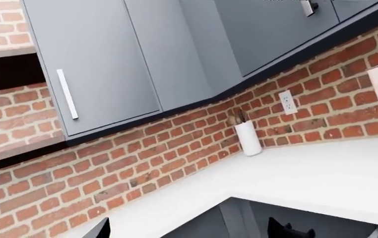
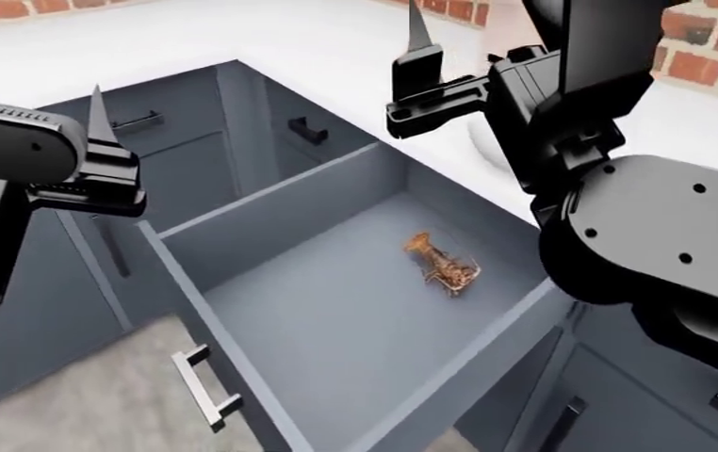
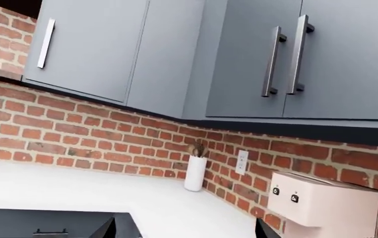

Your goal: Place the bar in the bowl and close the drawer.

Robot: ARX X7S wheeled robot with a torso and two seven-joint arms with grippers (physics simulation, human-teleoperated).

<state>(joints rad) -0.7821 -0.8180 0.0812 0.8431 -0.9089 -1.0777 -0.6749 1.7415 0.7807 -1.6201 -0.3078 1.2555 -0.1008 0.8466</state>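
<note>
Both grippers hang idle above the open drawer (image 2: 334,311), neither one holding anything: the right gripper (image 2: 429,80) shows in the head view as a dark assembly raised over the far side of the drawer, and its wrist view catches two black fingertips well apart at the picture's edge, so its jaws stand spread; the left gripper (image 2: 98,151) sits over the drawer's left corner, and its own wrist view likewise shows two dark tips set wide apart. The bar (image 2: 444,263), a small brownish, crumpled-looking object (its exact form is hard to read at this size), lies on the drawer floor toward the right wall, apart from every wall. The bowl (image 2: 491,151) is almost wholly hidden behind the right arm; only a pale rounded sliver shows on the white countertop (image 2: 208,42) just beyond the drawer. My judgement is that the step in hand is the pick, and the right arm is the nearer one. To do it well, that wrist should tip downward, since both wrist cameras now look at the brick wall (image 3: 76,144), the upper cabinets (image 3: 109,49) and the pink coffee machine (image 3: 325,203) rather than into the drawer, then descend straight over the bar with jaws wide, clear of the drawer's right wall.
</note>
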